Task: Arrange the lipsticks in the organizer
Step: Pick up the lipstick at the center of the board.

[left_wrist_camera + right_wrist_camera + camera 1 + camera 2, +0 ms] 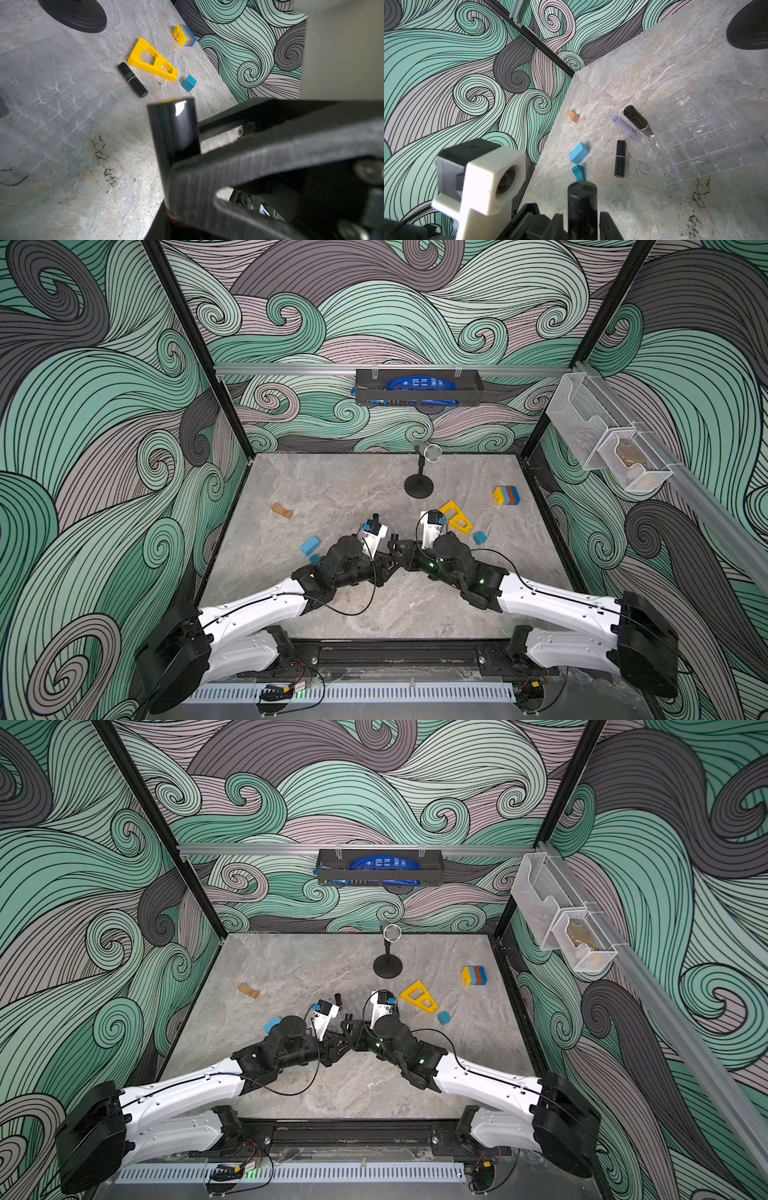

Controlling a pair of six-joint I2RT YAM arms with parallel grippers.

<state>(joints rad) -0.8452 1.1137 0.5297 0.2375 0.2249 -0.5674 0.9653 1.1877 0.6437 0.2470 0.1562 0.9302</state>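
Note:
My two grippers meet tip to tip at mid-table. A glossy black lipstick (172,128) (582,203) stands between them. My left gripper (187,153) (388,556) is shut on it. My right gripper (582,220) (401,549) is open, its jaws a sliver off the tube on both sides. The clear organizer (695,135) (62,93) lies just beyond. A black lipstick (636,121) and the lilac one (626,128) lean in its edge cells. Another black lipstick (620,159) lies on the table beside it. One more lies by the yellow frame (132,80).
A yellow triangular frame (457,520) and a small blue cube (480,537) lie to the right. Stacked toy bricks (507,495) sit further back. A microphone stand (419,485) stands behind the organizer. Blue blocks (310,545) and a tan block (282,510) lie left.

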